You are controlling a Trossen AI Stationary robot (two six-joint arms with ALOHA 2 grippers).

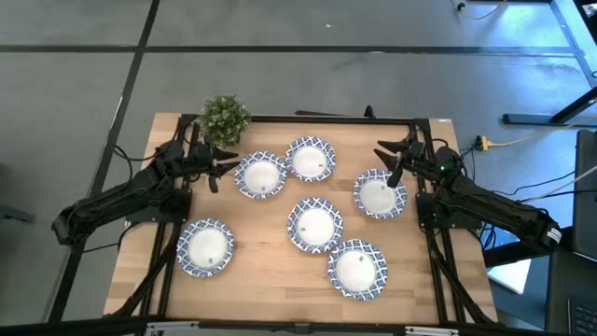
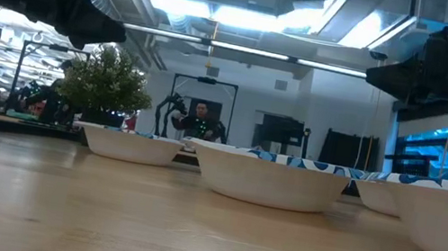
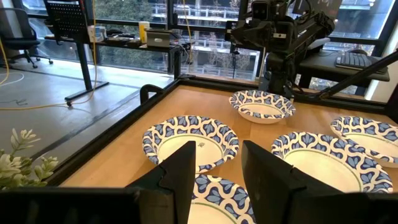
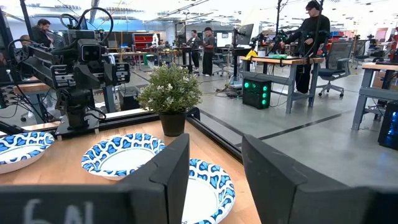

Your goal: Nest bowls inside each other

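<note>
Wooden table (image 1: 270, 280) holds 6 bowls (image 1: 314, 225) (unstacked); left pincer (image 1: 227, 165), right pincer (image 1: 392, 161) gape.

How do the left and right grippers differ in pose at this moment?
The left gripper hovers beside the far-left bowl near the potted plant; the right gripper hovers over the far rim of the right-hand bowl. The left gripper points rightward, the right gripper leftward. Both are open, raised and hold nothing.
</note>
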